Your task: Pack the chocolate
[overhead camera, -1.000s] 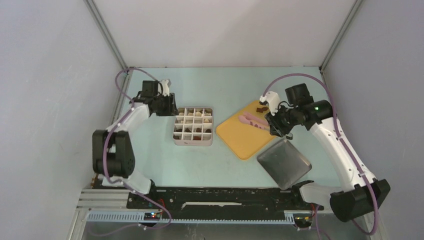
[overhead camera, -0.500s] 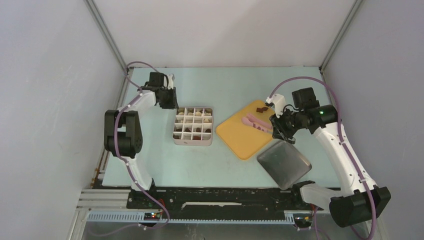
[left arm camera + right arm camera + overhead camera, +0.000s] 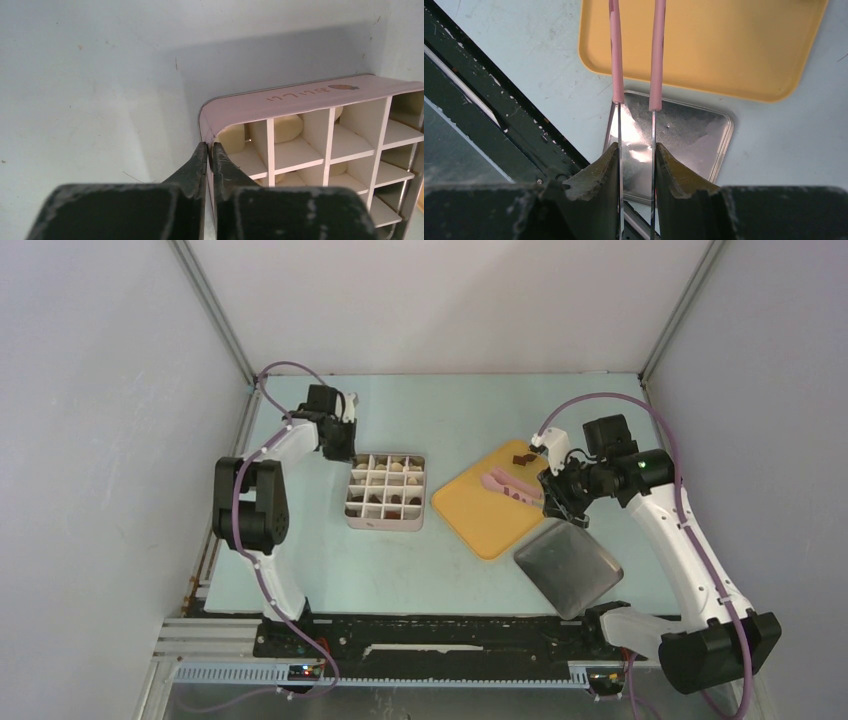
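Currently the small bite-sized chocolate is split between two places. Cream-white pieces (image 3: 287, 127) sit in the far cells of the pink rectangular tin with a white cardboard grid (image 3: 300, 97), and brown ones are seen in its near row from above. A few dark brown pieces (image 3: 521, 458) lie at the 12 o'clock corner of the yellow plastic tray (image 3: 480, 515). The tray is at 3 o'clock of the tin, and a square silver metal lid (image 3: 568, 565) lies at 5 o'clock of the tray.

The left gripper (image 3: 208, 147) is clenched at the tin's far left corner. The pink side wall appears to be pinched between its fingers, though the contact itself is hard to make out. The right gripper (image 3: 636, 150) is clamped on the steel arms of the pink-sleeved tongs (image 3: 616, 60), whose tips are spread over the tray.

The step is judged to be a pick from the tray while the tin is steadied. It would be done well if the tin were kept flat on the pale blue table (image 3: 450, 410) and the tongs were swung toward 12 o'clock. One dark piece should be straddled and squeezed only lightly, since such a small piece could be flicked away. An empty cell should be chosen before release.
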Motion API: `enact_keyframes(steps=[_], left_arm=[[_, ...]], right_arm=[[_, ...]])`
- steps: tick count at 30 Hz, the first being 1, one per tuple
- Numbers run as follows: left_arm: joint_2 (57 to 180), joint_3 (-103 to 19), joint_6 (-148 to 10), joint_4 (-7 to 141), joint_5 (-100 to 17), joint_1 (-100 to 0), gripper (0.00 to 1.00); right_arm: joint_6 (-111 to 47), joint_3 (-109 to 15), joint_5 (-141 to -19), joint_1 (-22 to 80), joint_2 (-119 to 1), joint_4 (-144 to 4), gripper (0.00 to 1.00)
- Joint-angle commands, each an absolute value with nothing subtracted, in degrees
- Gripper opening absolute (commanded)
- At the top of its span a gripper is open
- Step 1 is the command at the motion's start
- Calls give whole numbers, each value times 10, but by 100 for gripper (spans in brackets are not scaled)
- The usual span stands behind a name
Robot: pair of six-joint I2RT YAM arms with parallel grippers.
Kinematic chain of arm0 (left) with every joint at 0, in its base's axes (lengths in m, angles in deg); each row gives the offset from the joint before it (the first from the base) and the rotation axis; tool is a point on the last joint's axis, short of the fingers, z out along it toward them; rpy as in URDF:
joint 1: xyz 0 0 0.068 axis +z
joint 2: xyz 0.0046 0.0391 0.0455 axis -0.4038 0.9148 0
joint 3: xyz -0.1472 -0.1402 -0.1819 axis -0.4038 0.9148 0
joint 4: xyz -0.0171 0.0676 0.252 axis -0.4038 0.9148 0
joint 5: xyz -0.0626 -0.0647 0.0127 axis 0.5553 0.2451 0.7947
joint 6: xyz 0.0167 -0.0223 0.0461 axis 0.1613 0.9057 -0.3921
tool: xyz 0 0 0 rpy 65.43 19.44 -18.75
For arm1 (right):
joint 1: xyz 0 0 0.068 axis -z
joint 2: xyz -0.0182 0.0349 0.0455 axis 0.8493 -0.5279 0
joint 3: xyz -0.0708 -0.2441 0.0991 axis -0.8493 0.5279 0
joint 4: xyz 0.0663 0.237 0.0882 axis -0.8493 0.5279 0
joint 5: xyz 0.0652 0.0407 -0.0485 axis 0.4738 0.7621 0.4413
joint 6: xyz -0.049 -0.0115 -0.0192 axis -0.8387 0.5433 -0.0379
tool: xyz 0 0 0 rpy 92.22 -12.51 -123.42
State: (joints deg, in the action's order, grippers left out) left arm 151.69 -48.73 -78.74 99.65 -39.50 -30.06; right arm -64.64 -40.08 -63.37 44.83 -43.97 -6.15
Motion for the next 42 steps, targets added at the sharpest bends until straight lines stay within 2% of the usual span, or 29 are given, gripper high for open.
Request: enact_keyframes(steps=[1, 22, 31, 42], left_arm=[[1485, -485, -826, 980, -418, -311, 1], [1255, -304, -819, 806, -463, -360, 0], [1228, -266, -813, 772, -467, -363, 0], [1327, -282, -745, 811, -417, -339, 0]], right_arm=[[-639, -403, -618, 450, -444, -81, 31], [-641, -403, -628, 450, -463, -83, 31], [-640, -403, -645, 450, -470, -85, 31], [-644, -405, -845, 450, -595, -192, 28]])
